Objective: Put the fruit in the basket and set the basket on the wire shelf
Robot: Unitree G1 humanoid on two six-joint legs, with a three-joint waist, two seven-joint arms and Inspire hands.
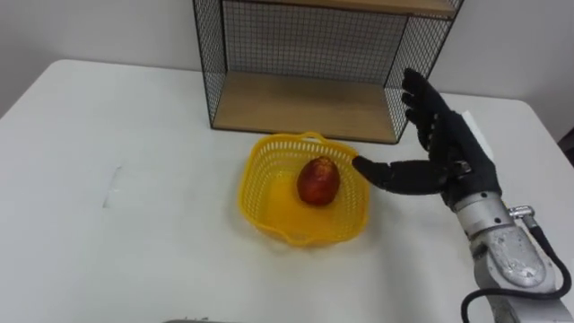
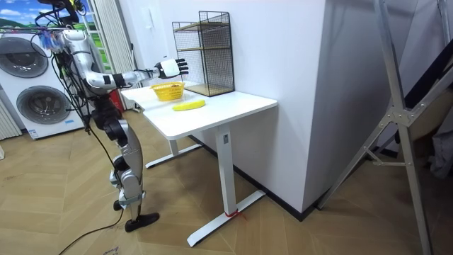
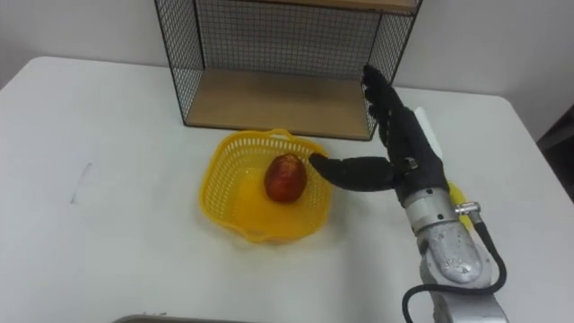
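A yellow plastic basket (image 1: 258, 199) stands on the white table (image 1: 134, 224), just in front of the wire shelf (image 1: 305, 103). A red fruit (image 1: 317, 180) lies inside the basket. My right hand (image 1: 451, 151) is open at the basket's right side, fingers straight and pointing toward the shelf. Its thumb stretches left to the basket's rim, and I cannot tell whether it touches. A banana (image 2: 189, 105) lies on the table beside the basket, toward the room view's right. A sliver of it shows behind my right wrist (image 3: 455, 192).
The wire shelf has a wooden bottom board and a second board above it, with mesh sides and back against the wall. The robot stands at the table's long side, with washing machines (image 2: 32, 85) behind it.
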